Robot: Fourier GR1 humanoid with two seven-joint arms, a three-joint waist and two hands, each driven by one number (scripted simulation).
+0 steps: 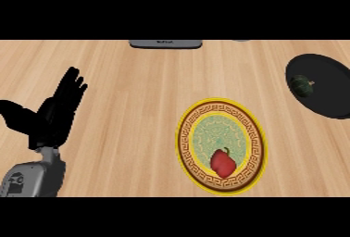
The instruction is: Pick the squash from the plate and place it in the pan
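Observation:
A dark green squash (301, 85) lies inside the black pan (328, 99) at the right edge of the wooden counter. The yellow-rimmed patterned plate (198, 134) sits in the middle right and carries a red pepper (223, 163) near its lower part. My left hand (58, 109) stands at the left with fingers straight and up, open and holding nothing, far from the plate and the pan. My right hand does not show in this view.
A grey flat device (166, 44) lies at the counter's far edge, top centre. A small grey object (240, 40) peeks in beside it. Bare wood (130, 92) stretches between my left hand and the plate.

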